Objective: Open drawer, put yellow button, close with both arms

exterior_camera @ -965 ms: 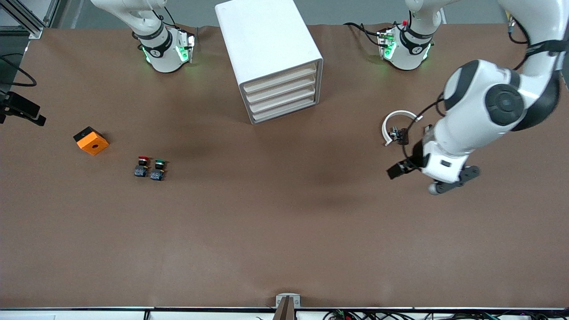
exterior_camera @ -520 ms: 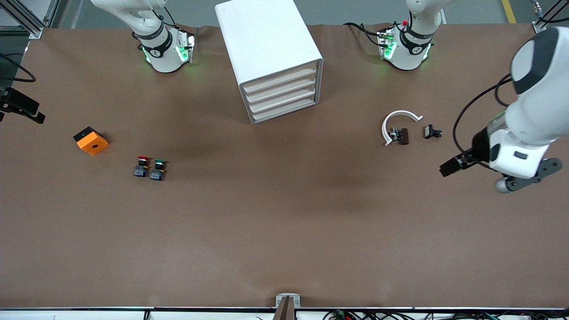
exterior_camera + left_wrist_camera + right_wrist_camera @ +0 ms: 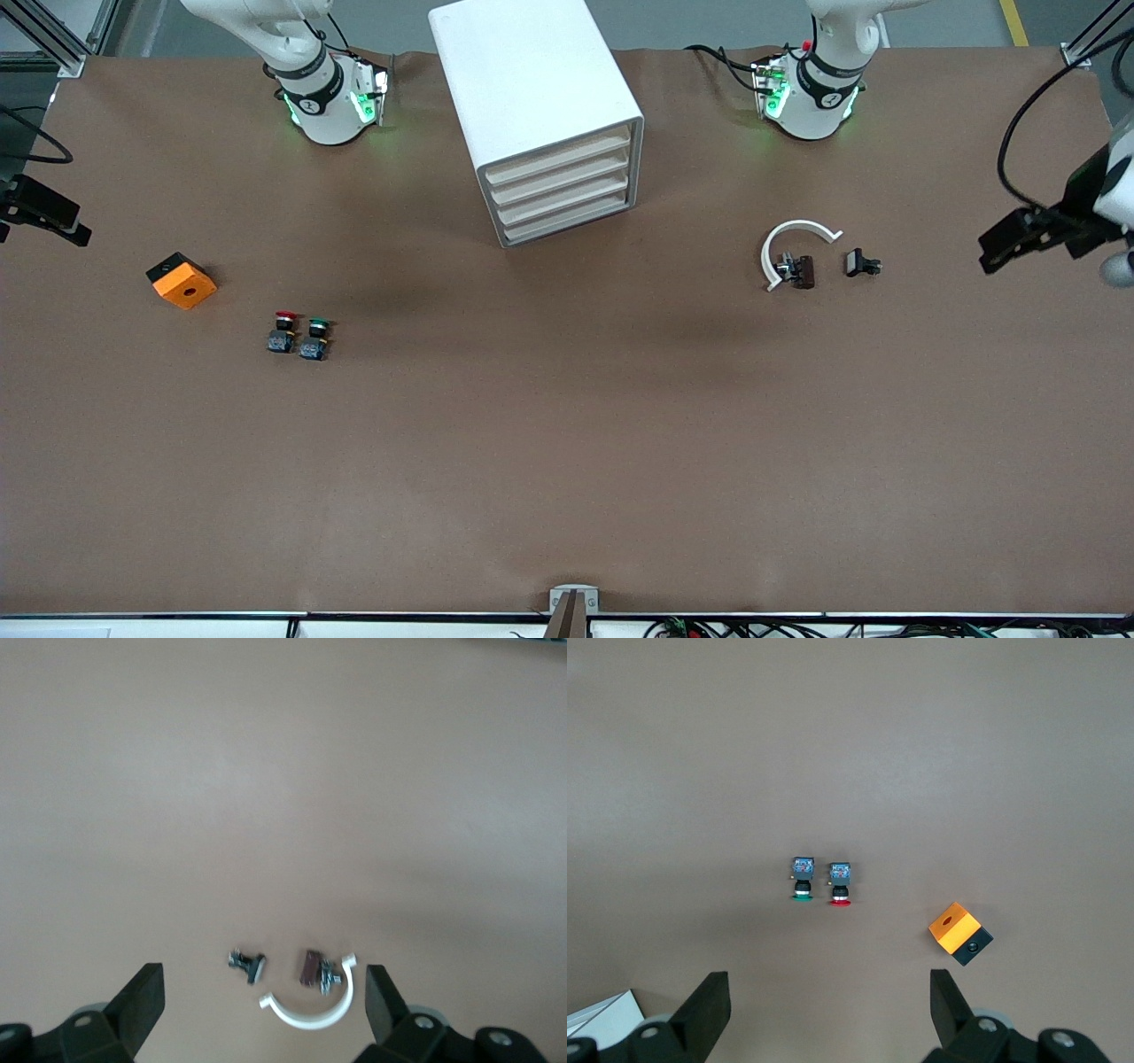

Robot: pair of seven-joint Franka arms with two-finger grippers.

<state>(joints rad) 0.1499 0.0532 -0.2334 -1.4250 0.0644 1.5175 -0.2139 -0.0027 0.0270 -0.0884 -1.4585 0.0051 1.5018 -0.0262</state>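
Observation:
The yellow button is out of view. The white drawer cabinet (image 3: 540,106) stands between the arm bases, and all its drawers (image 3: 562,190) are shut. My left gripper (image 3: 1032,237) is open and empty, up in the air at the left arm's end of the table; its wrist view (image 3: 263,1010) looks down on small parts. My right gripper (image 3: 830,1010) is open and empty, high over the table at the right arm's end. Only a black tip of it (image 3: 44,214) shows in the front view.
A red-capped button (image 3: 283,331) and a green-capped button (image 3: 315,338) stand side by side, with an orange box (image 3: 182,281) near them. A white curved clip (image 3: 791,239), a brown part (image 3: 802,271) and a black part (image 3: 861,263) lie toward the left arm's end.
The left arm has swung away from beside the white clip toward its end of the table and now shows only at the view's edge. The right gripper has barely shifted.

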